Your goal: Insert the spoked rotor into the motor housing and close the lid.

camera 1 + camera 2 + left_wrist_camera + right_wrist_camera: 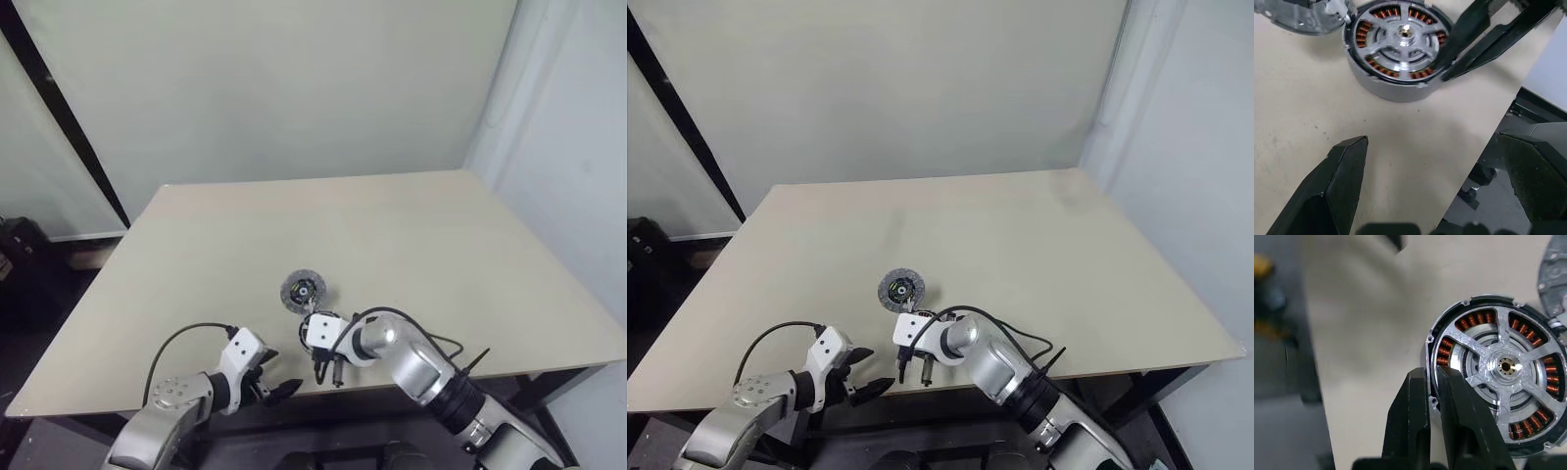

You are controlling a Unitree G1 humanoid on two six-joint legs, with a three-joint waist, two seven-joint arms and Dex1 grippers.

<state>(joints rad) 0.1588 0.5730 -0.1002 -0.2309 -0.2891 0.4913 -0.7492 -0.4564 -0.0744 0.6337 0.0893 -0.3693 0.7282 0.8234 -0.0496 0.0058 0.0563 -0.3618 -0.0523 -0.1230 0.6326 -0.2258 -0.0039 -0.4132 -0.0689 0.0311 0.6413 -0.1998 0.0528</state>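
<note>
Two grippers on the table (411, 235), right gripper (1434, 382) pinched on the motor housing (1452, 345) rim, spoked rotor (1506, 366) inside, left gripper (1435, 161) wide open, empty, lid (303, 291) nearby, no readable writing.

The lid (1555, 281) is cut off at the picture's edge; black fingers (1462, 416) hide part of the motor housing (1498, 382) rim.

**A:** what's the hardware look like up close?

**B:** both arms are silver-grey metal, rounded segments, black rings at the joints. White boxy block on each wrist. Left gripper (279, 389) and right gripper (328, 372) have black, wedge-shaped fingers (1337, 191).

**A:** wiring?

**B:** exposed black cables looping off both wrists. The left forearm's round cap has small holes.
</note>
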